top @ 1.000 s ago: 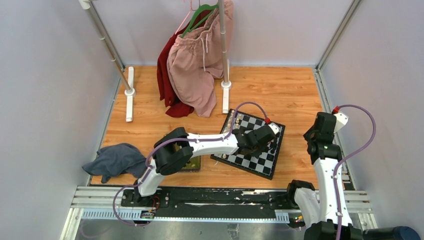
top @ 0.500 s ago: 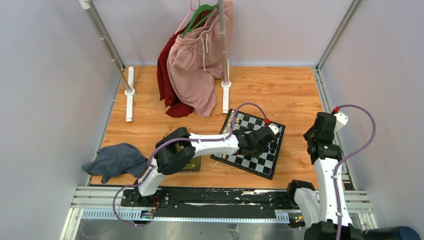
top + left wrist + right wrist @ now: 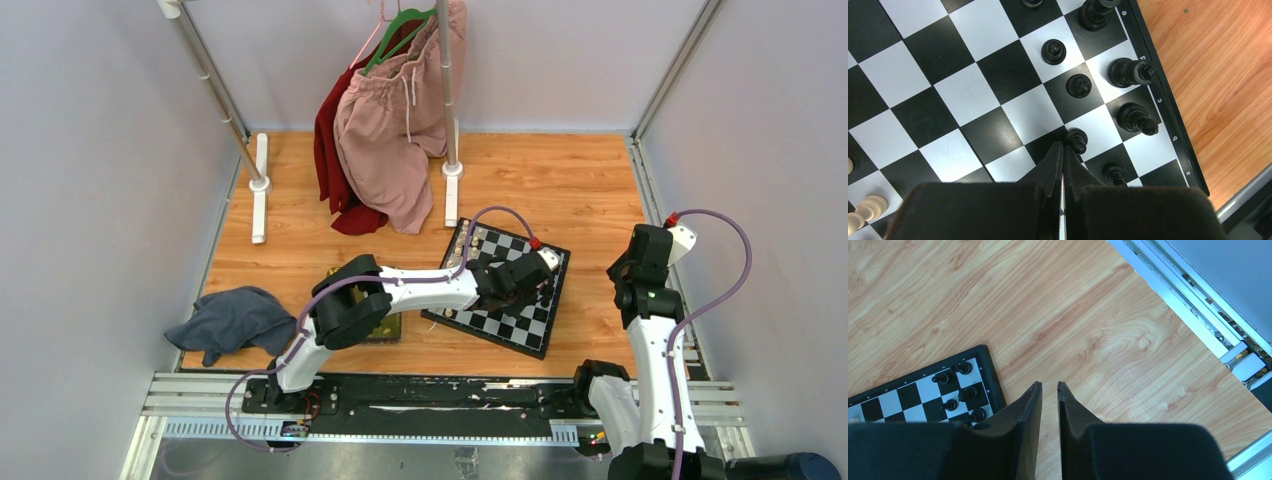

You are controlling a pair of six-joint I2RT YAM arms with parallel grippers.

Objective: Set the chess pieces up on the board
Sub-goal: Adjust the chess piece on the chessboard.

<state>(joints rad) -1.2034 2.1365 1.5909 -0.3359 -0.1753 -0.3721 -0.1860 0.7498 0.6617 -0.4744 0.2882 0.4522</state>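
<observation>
Right claw [image 3: 1049,386]: It hangs over the bare bench [image 3: 1108,340], just beside a corner of the board. It is open only a crack and holds nothing.
Left claw [image 3: 1063,147]: It is low over the board [image 3: 968,95]. It is pressed shut with nothing in it. Its tip is right next to one black pawn [image 3: 1077,139]. I cannot tell if they touch.
Board: It lies flat on the bench, turned a bit crooked, right of the middle.
Black pieces [image 3: 1130,71]: They stand in two rows along the board edge with the letters.
White pieces [image 3: 868,205]: A few stand on the other side of the board.
Step now: I think the shut claw is there to nudge the pawn, which looks close to the edge of its square.
Doing it well: Push slowly and only a little. Keep the tip low on the pawn so it slides and does not tip. Stay away from the tall pieces beside it.
Left wrist view: It shows the squares and pieces near the claw. The top view cannot, because the arm covers them.
Top view: It shows both arms, a grey cloth [image 3: 230,318] near the left edge, and a tray [image 3: 388,328] half hidden under the left arm.
Far back: Clothes [image 3: 390,150] hang on a rack, close to the board.
</observation>
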